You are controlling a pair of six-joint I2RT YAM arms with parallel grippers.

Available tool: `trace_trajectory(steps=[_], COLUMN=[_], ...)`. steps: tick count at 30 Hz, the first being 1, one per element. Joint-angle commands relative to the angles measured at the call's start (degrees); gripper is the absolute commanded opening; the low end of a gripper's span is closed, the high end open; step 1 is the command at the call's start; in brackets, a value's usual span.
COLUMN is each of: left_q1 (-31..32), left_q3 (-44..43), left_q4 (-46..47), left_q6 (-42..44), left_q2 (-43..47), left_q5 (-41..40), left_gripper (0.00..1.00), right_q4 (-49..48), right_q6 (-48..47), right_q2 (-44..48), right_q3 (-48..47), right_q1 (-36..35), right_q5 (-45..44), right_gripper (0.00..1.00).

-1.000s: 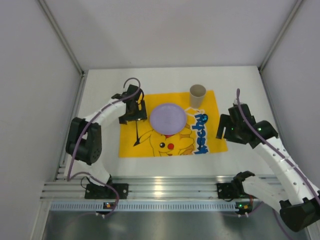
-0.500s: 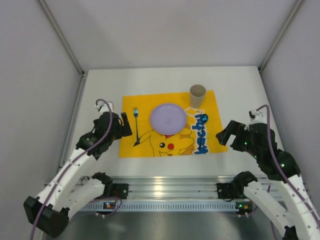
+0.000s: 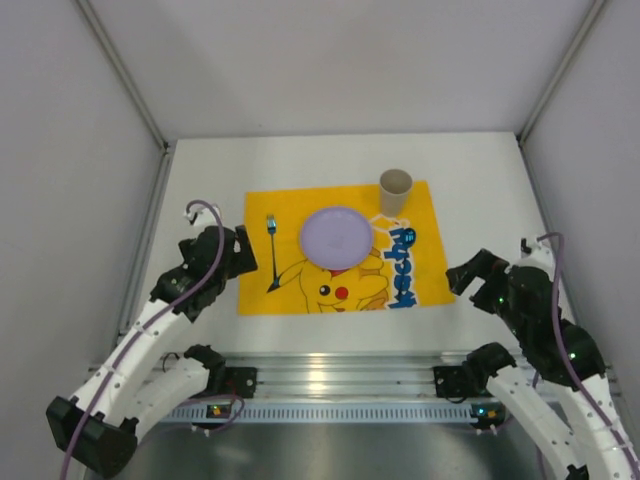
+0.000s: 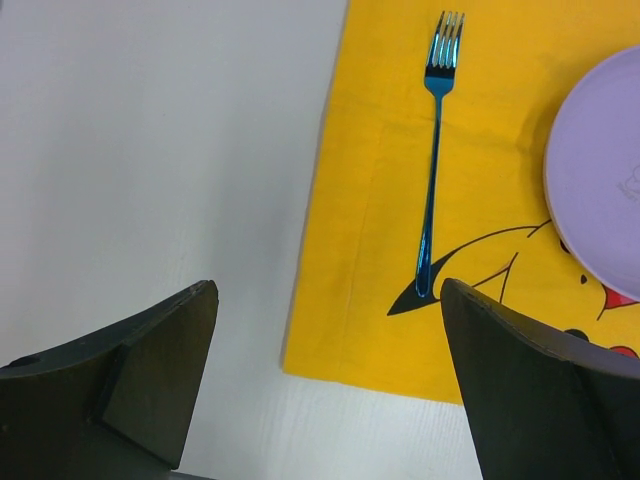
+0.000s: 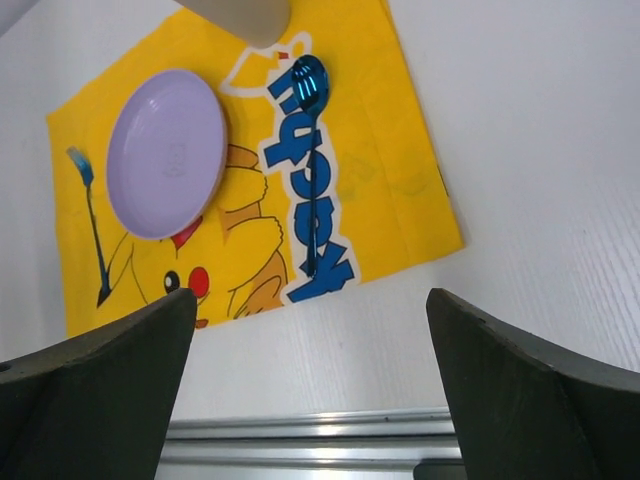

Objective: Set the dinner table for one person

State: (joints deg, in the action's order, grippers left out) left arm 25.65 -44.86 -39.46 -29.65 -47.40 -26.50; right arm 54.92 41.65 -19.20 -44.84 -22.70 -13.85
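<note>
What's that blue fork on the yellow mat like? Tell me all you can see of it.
The fork is slim, shiny metallic blue, with four tines and a long thin handle. It lies flat on the yellow mat, left of the purple plate without touching it, tines pointing away from the robot. Nothing holds it.

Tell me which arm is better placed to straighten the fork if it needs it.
Left. The fork lies at the left of the mat, directly ahead of the open left gripper; the right gripper sits beyond the mat's right edge, nearer the spoon.
</note>
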Motion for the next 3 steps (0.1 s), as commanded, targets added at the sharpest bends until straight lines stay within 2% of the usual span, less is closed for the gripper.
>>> trace_trajectory(steps=[1,3], left_q1=[0.1,0.1], left_q3=[-1.9,-2.16], left_q4=[-0.26,1.31], left_q6=[0.82,0.65], left_q2=[0.11,-0.94], left_q5=[-4.25,-5.14], left_gripper=[0.99,0.99], right_q4=[-0.95,-0.78], right_q6=[-0.43,-0.26], right_q2=[-2.15,-3.56], right_q3=[0.28,-0.25], right_q1=[0.64,0.64], right_q5=[-0.83,-1.79], right_gripper=[1.0,1.0])
